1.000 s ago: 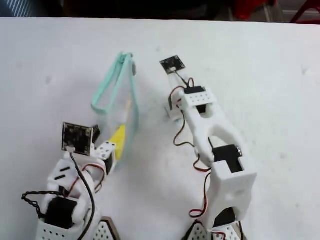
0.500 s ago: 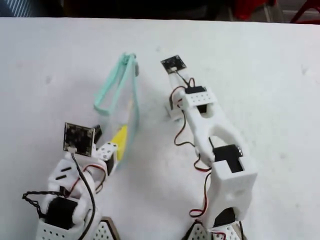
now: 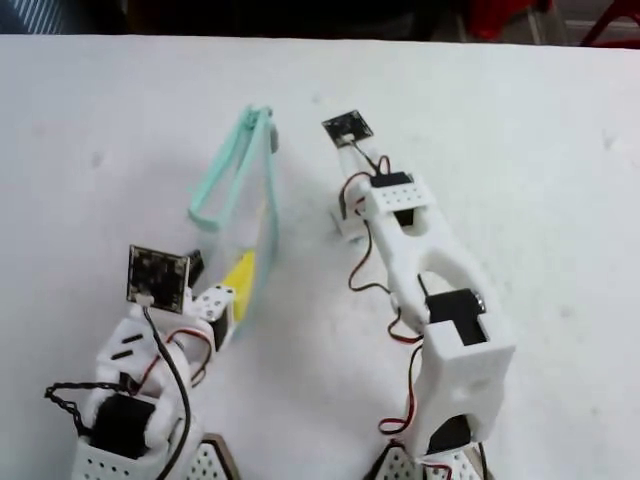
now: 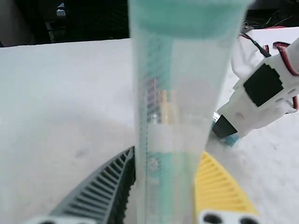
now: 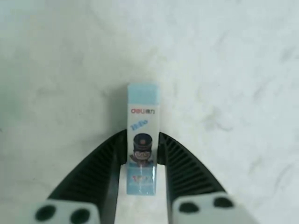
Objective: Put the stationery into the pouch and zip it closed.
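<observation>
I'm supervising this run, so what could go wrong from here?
The right gripper pinches the eraser with much of it sticking out, so it could twist or slip. The left gripper holds the pouch by one end only, and its mouth looks narrow; the eraser might catch the teal rim.

We see the clear, mint-edged pouch (image 3: 245, 190) standing on edge on the bench (image 3: 520, 150), its far mouth gaping, a pen (image 4: 159, 140) inside, pinched by the left gripper (image 4: 163, 186). The pale-blue eraser (image 5: 144, 102) lies flat, clasped by the right gripper (image 5: 142, 140).

A white counter (image 3: 540, 140) stretches wide under the overhead camera. Beyond its far edge, a red object (image 3: 500, 12) sits against a dark background.
</observation>
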